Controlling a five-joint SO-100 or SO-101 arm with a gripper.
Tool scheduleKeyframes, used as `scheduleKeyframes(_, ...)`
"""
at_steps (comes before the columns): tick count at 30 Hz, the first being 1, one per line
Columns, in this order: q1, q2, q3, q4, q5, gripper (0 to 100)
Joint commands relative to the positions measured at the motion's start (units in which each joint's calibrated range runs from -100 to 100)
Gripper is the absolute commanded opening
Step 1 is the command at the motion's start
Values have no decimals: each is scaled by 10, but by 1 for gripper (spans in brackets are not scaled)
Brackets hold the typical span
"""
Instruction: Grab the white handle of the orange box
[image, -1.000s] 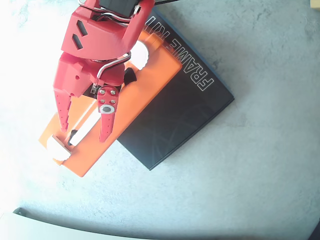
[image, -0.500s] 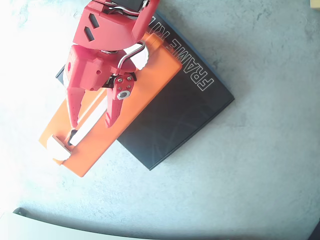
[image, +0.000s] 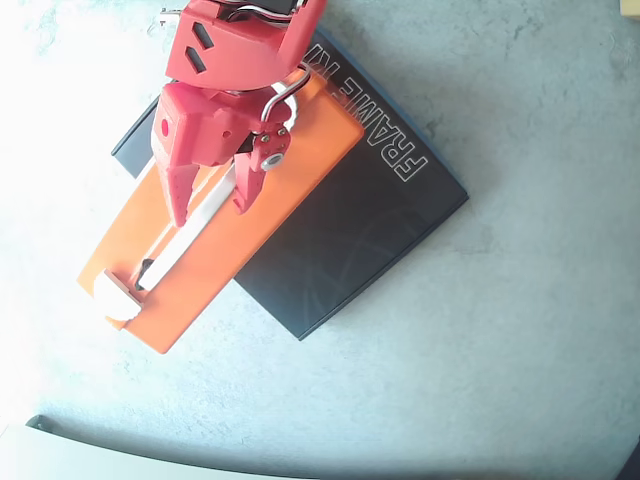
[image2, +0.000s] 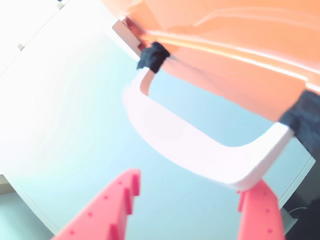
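In the overhead view the orange box (image: 250, 215) lies slantwise, partly on top of a black box. Its white handle (image: 185, 240) runs along the box's left half, with a black pivot at its lower end. My red gripper (image: 212, 215) is open over the handle's upper part, one finger on each side of the bar. From the wrist the handle (image2: 200, 150) shows as a curved white bar with black ends against the orange box (image2: 240, 40). My gripper (image2: 195, 180) is below it, a red fingertip (image2: 125, 185) on each side, nothing held.
The black box (image: 370, 210) lettered "FRAME" lies under and right of the orange one. A white half-round tab (image: 115, 298) sits at the orange box's lower-left end. The grey table (image: 500, 350) spreads to the right and below. A pale edge crosses the bottom-left corner.
My gripper has moved up and to the right along the box, from the handle's lower end to its upper part. The gap between its fingers looks a little narrower. The boxes have not moved.
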Motion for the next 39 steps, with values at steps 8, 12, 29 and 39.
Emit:
scheduleKeyframes(8, 7, 1, -38, 4, 24, 22)
scheduleKeyframes(12, 6, 1, -33, 5, 27, 22)
scheduleKeyframes(29, 25, 0, -51, 5, 27, 13)
scheduleKeyframes(39, 43, 5, -67, 5, 27, 16)
